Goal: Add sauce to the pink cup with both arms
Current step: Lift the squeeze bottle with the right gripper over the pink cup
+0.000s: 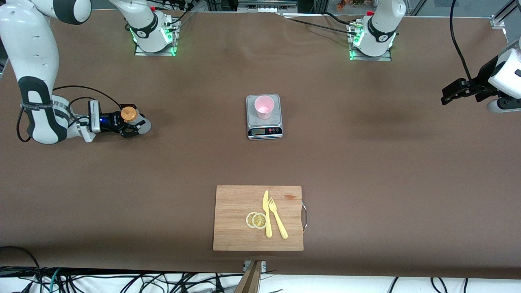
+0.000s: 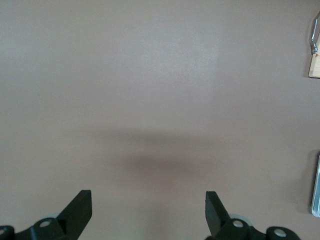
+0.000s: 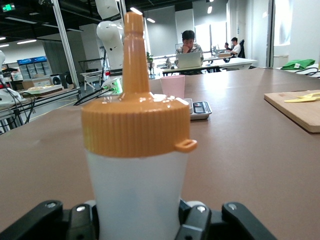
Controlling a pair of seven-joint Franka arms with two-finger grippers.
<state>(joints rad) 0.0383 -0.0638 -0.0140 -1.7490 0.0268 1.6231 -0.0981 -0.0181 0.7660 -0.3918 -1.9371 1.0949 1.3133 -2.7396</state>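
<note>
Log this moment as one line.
right end effector: shut on sauce bottle, on table | left end effector: open, waiting over table | pink cup: on scale

A brown table [image 1: 366, 162] fills the front view, with cables [image 1: 122, 280] along its edge at six o'clock. In the right wrist view, ceiling lights [image 3: 136, 10] glow at twelve o'clock above a seated person [image 3: 188, 42] at a desk [image 3: 220, 64].
</note>
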